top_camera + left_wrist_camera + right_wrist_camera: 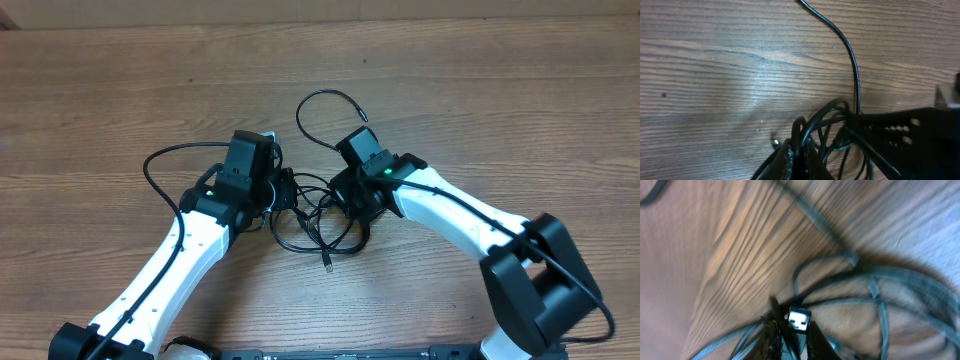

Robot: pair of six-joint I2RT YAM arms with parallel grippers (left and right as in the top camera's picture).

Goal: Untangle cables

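Tangle of thin black cables (312, 212) half hidden under left gripper (280, 190) and right gripper (342, 196), right wrist view motion-blurred

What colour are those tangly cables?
Black. The cables show best in the overhead view, against the brown wooden table.

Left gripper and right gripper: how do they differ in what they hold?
The left gripper closes on looped strands of the cables; the right gripper pinches a plug at a cable's end. The left gripper meets the tangle from its left, the right gripper from its right. Both work on the same tangle.
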